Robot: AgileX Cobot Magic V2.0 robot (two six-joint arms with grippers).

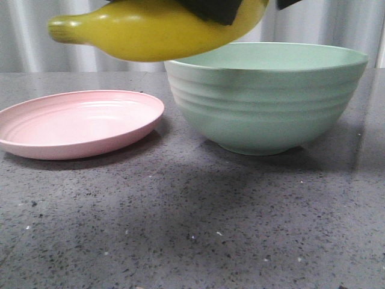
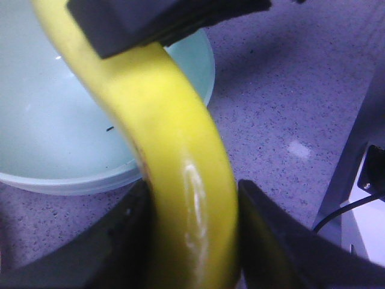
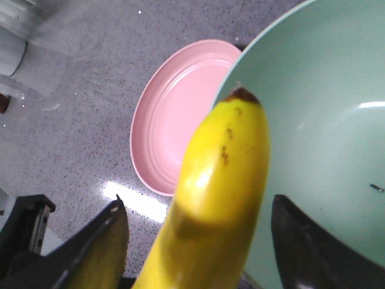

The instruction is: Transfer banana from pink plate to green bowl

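The yellow banana hangs in the air above the left rim of the green bowl, stem end pointing left. My left gripper is shut on the banana, both black fingers pressed against its sides, with the bowl below. My right gripper is open, and the banana passes between its spread fingers with a gap on each side. The banana's dark tip is over the bowl. The pink plate lies empty left of the bowl; it also shows in the right wrist view.
Everything stands on a grey speckled table before a pale curtain. Black finger parts cover the banana at the top edge of the front view. A white stand with a cable is at the table's side.
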